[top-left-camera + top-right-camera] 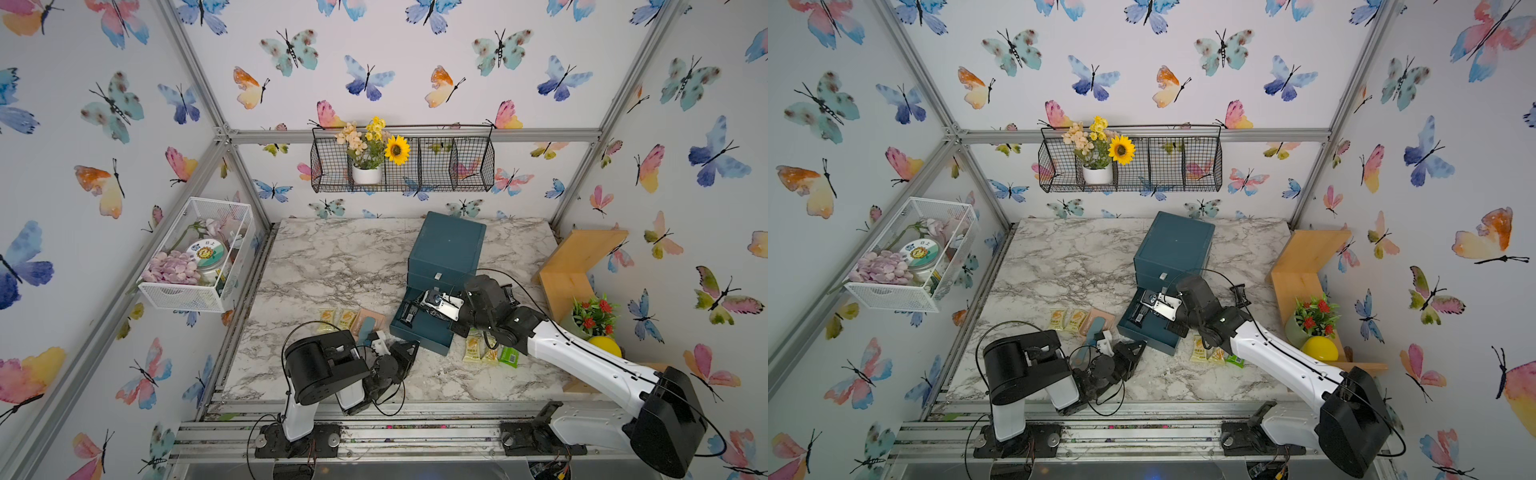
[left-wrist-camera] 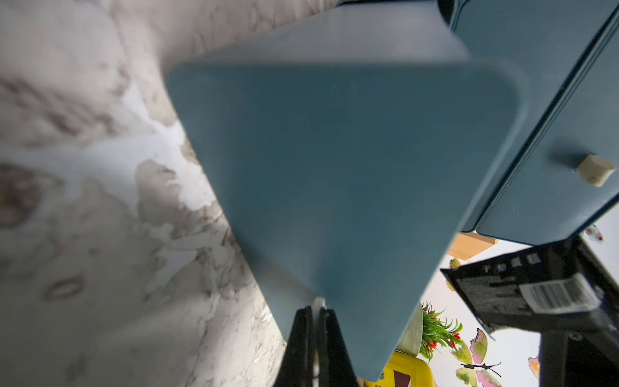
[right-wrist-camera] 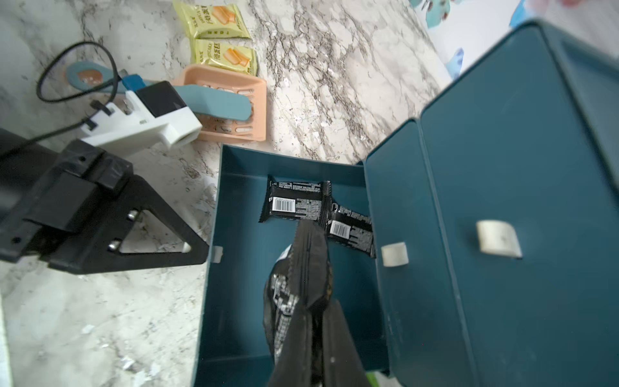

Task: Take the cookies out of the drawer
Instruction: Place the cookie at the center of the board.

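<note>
Above the open drawer (image 3: 241,301): right fingers (image 3: 341,351) clamped on one black cookie packet (image 3: 308,268); two more packets (image 3: 294,202) lie flat inside. Left fingers (image 2: 301,341) pinch the drawer tab (image 3: 217,254). Step: extraction. Next needs a move aside, release on tabletop (image 3: 335,83).

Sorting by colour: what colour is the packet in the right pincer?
Black packet, white print; right wrist view shows it best.

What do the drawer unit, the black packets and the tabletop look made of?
Drawer unit: likely moulded plastic, matte teal, rounded corners, cream pull tabs. Black packets: thin glossy plastic film, crimped serrated ends, printed barcodes. Tabletop: smooth marble pattern; real stone or printed laminate, cannot tell.
</note>
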Robot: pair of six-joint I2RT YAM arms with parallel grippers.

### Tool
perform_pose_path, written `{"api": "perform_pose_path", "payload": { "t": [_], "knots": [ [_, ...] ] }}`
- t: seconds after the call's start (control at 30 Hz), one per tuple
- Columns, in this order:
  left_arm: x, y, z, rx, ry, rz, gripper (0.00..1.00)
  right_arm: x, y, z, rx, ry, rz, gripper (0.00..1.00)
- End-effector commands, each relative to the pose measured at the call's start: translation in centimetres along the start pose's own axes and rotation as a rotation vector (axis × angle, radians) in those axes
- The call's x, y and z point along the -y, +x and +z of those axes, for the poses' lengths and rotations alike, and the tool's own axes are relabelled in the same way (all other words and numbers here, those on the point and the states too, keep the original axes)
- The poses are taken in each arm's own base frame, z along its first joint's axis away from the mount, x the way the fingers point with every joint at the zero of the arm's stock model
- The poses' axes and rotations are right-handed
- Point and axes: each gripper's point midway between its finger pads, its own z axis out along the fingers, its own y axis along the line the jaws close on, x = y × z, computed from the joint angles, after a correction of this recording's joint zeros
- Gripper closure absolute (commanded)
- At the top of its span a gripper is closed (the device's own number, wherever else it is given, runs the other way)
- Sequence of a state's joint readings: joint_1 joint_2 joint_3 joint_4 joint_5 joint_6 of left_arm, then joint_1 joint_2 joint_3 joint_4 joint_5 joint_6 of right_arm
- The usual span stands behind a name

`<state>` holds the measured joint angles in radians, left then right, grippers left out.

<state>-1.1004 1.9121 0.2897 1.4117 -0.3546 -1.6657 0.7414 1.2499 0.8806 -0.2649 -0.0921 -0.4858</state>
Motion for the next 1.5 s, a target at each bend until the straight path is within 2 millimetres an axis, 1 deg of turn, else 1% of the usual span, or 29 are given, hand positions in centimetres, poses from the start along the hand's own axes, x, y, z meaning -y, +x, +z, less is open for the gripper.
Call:
{"api": "perform_pose_path", "payload": {
  "t": [0.0,0.17,0.3,0.4,0.5,0.57,0.63,0.73,0.77,0.87,0.93,1.1,1.33,1.47],
  "knots": [
    [-0.9,-0.8,0.0,0.038,-0.033,0.014,1.0,0.4,0.9,-1.1,-0.07,0.037,0.235,0.98],
    [-0.9,-0.8,-0.1,0.039,-0.035,0.018,1.0,4.1,2.8,-2.2,-0.164,0.264,0.462,0.98],
    [-0.8,-0.8,0.0,0.038,-0.035,0.017,1.0,5.7,5.1,-2.7,-0.262,0.339,0.594,0.98],
    [-0.7,-0.7,0.1,0.035,-0.031,0.016,1.0,7.3,6.4,-3.5,-0.268,0.407,0.678,0.98],
    [-0.6,-0.7,0.1,0.035,-0.027,0.014,1.0,9.2,7.6,-4.8,-0.247,0.486,0.762,0.98],
    [-0.6,-0.7,0.2,0.034,-0.027,0.016,1.0,10.4,8.9,-5.6,-0.25,0.544,0.82,0.98],
    [-0.5,-0.6,0.2,0.032,-0.024,0.015,1.0,11.8,10.8,-6.4,-0.272,0.613,0.883,0.98],
    [-0.6,-0.6,0.3,0.032,-0.026,0.017,1.0,13.1,13.3,-6.8,-0.318,0.66,0.956,0.98],
    [-0.6,-0.6,0.3,0.033,-0.025,0.017,1.0,13.2,13.5,-6.7,-0.318,0.655,0.966,0.98],
    [-0.6,-0.7,0.2,0.036,-0.027,0.016,1.0,13.2,12.5,-5.6,-0.258,0.597,0.962,0.98],
    [-0.6,-0.8,0.1,0.039,-0.027,0.016,1.0,13.3,12.3,-5.3,-0.238,0.591,0.966,0.98],
    [-0.6,-0.7,0.3,0.036,-0.025,0.017,1.0,14.4,14.9,-5.1,-0.322,0.67,0.989,0.98],
    [-0.4,-0.8,0.2,0.04,-0.019,0.018,1.0,15.9,18.0,-2.5,-0.356,0.66,1.042,0.98],
    [-0.4,-0.8,0.1,0.042,-0.021,0.019,1.0,17.1,19.3,-1.6,-0.357,0.664,1.054,0.98]
  ]
}}
